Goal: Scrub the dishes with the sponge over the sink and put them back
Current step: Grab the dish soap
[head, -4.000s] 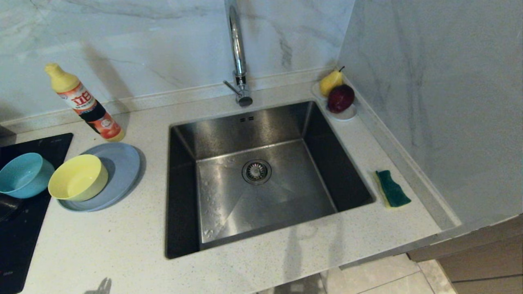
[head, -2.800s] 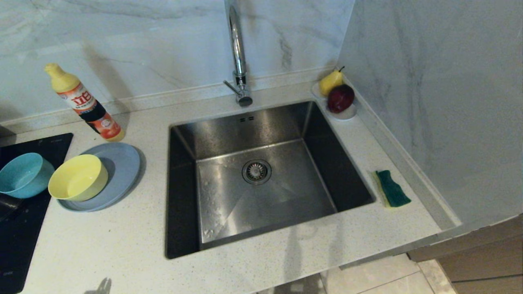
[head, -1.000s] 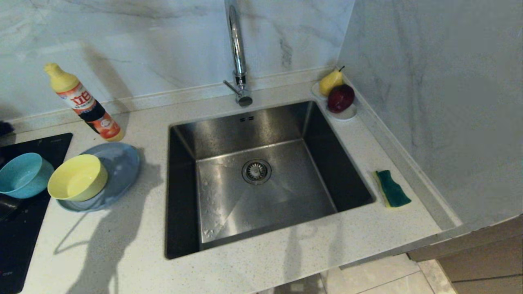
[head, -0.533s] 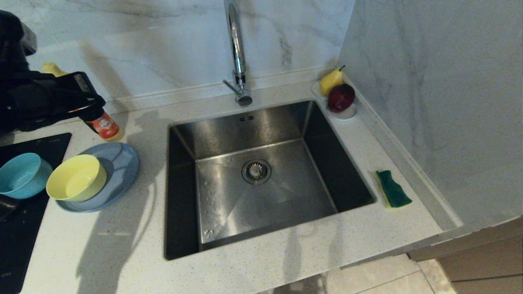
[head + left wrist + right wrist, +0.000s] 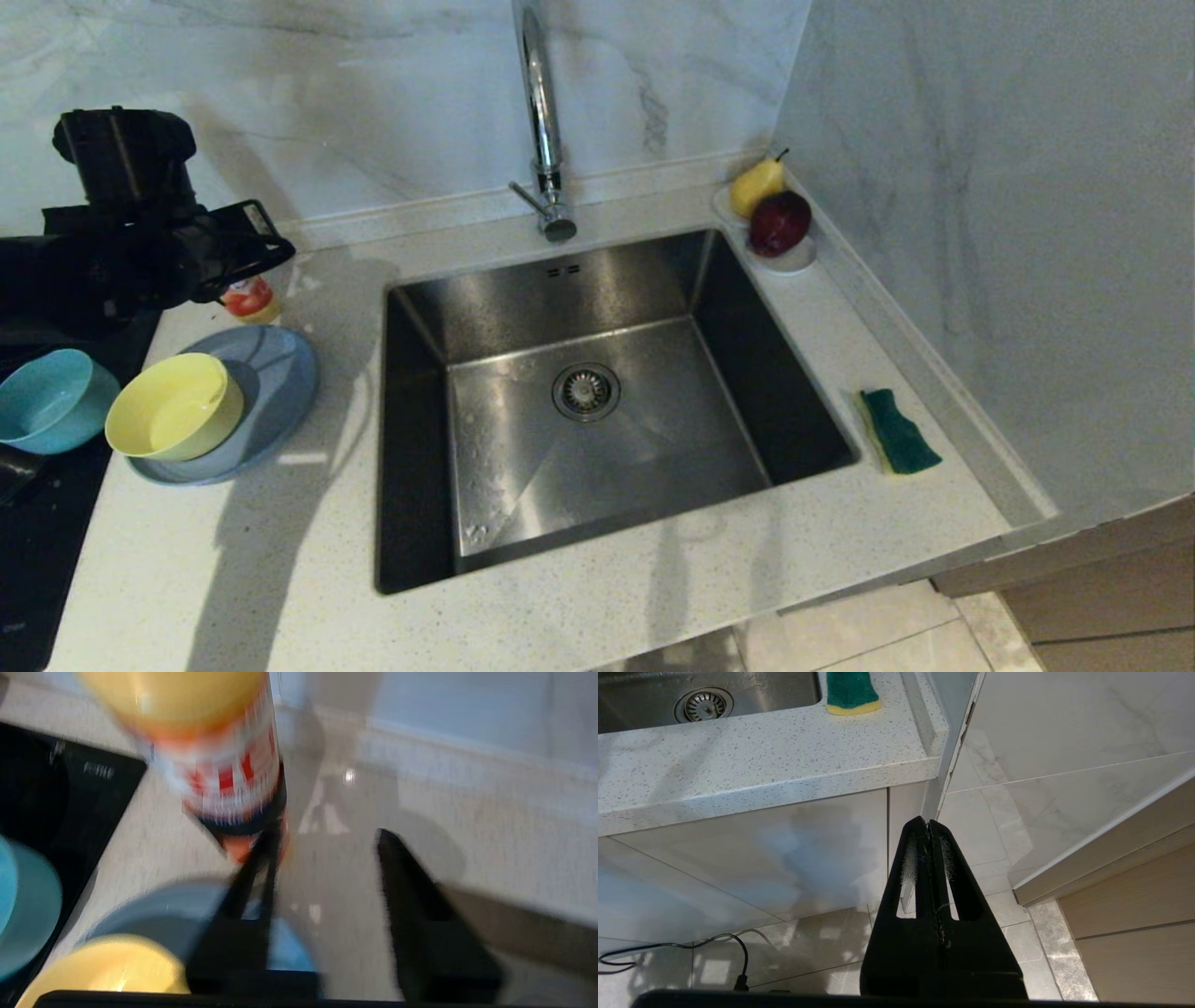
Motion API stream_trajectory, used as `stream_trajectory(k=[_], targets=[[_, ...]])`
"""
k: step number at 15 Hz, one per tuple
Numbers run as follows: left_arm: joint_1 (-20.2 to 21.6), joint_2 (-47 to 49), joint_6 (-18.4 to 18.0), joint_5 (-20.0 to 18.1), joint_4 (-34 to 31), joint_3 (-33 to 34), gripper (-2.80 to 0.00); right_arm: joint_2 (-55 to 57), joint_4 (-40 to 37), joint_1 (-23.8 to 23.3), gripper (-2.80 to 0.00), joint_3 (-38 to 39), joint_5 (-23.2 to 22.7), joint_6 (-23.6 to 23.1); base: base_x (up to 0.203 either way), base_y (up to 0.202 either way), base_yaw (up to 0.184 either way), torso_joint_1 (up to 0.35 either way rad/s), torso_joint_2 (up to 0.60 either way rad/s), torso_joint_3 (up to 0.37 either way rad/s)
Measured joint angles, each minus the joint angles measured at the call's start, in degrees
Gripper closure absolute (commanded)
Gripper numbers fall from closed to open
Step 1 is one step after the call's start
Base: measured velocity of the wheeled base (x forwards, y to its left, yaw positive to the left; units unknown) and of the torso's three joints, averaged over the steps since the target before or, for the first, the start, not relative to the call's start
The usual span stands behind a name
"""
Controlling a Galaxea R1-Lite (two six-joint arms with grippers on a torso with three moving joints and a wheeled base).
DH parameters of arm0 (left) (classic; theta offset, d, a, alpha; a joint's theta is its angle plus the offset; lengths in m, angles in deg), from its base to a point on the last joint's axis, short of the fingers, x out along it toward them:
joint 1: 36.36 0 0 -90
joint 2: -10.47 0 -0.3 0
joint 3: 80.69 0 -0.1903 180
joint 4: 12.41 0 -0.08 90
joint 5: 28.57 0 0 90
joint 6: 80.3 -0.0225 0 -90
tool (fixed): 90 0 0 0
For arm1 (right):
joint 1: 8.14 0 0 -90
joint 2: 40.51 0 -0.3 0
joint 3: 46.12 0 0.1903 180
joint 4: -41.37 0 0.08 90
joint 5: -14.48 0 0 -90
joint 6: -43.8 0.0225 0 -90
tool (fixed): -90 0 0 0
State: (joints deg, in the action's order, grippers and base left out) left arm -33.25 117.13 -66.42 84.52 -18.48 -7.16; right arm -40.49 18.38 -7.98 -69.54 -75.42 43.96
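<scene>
Head view shows, nearest to the robot, the pale speckled counter (image 5: 233, 579) and the black cooktop (image 5: 37, 560) at its left edge. A little further lie the dishes: the teal bowl (image 5: 42, 399) on the cooktop, and just beside it the yellow bowl (image 5: 173, 406), which sits on the grey-blue plate (image 5: 271, 373). In the middle is the steel sink (image 5: 523, 467), with nothing in it, with its drain (image 5: 585, 391), and on the counter at its right side rests the sponge (image 5: 896, 431), green face up, well apart from the dishes. Further back, the left gripper (image 5: 266, 245) hangs above the counter behind the plate, in front of the soap bottle (image 5: 250, 299), whose foot alone shows under it. In the left wrist view its fingers (image 5: 252, 877) stand apart, about half open, and they hold nothing; the bottle is very near to one finger. At the back are the tall tap (image 5: 541, 112) and, in the far corner, the saucer with fruit (image 5: 789, 259). The right gripper (image 5: 929, 835) is parked above counter height, just past the counter's front edge, with its fingers pressed together and nothing in them. I judge that the arm is reaching for the soap bottle. The risk here is the bottle: if the gripper moves in without lining up, a finger can knock it over onto the plate. Also, the yellow bowl rests loosely on the plate, so a push on its rim can make it slide or tip.
</scene>
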Motion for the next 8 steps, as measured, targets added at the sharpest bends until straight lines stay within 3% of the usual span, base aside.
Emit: stream_trajectory(k=[8], targets=[[3.2,4.6,1.4,-0.6,3.8,-2.6,-2.8,0.0,0.0,0.0,0.0,0.0,0.0,0.0,0.0,0.0,0.0,0.0,0.0,0.0]])
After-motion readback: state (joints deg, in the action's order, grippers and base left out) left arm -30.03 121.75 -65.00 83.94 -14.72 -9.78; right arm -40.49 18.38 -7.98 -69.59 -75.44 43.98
